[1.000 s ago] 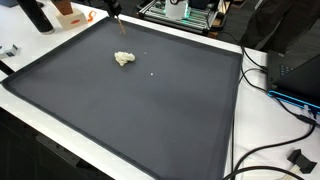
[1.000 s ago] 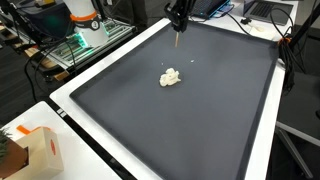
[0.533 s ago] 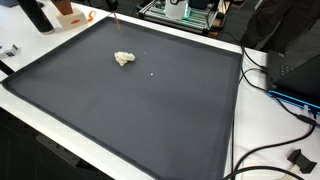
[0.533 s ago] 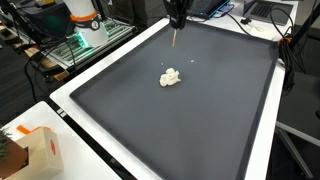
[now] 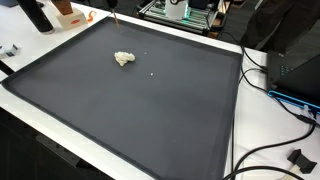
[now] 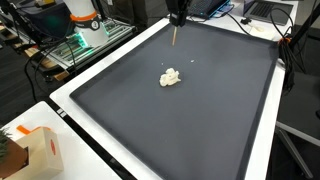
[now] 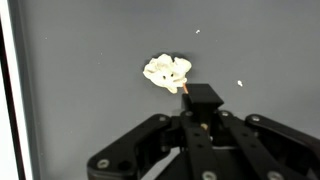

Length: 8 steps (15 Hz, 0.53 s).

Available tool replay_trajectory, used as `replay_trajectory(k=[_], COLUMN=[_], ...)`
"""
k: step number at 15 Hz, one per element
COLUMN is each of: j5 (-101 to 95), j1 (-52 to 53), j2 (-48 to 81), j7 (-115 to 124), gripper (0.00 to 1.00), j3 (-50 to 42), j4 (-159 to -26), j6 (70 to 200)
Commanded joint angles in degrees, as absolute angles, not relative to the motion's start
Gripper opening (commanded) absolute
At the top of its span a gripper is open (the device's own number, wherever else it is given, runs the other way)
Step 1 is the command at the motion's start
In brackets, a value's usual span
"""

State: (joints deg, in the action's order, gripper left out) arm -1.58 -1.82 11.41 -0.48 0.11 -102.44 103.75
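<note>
My gripper (image 6: 177, 18) hangs above the far end of a dark mat (image 6: 200, 125). Its jaws are pinched on a thin stick (image 6: 176, 38) that points down. A crumpled white lump (image 6: 171, 77) lies on the mat near the stick's tip, not touching it. The print on the beige box (image 6: 38, 150) is too small to read.

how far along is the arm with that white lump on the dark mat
Done: the gripper is shut on a thin stick. In hand: the stick hangs tip-down over the dark mat, apart from the white lump in both exterior views. Left: any contact with the lump; it lies in one clump, with small white specks nearby.
</note>
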Motion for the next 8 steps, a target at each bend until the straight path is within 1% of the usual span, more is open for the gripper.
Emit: replay_trajectory(k=[1,8], j5=[-1.98,-8.15], j1=[-1.48,-0.10], j2=[13.01,20.88], j7=[2.65,24.26], gripper=[0.03,0.03], j3=[-0.78,-4.56], j4=[-101.16,-99.24], j6=[103.30,108.78])
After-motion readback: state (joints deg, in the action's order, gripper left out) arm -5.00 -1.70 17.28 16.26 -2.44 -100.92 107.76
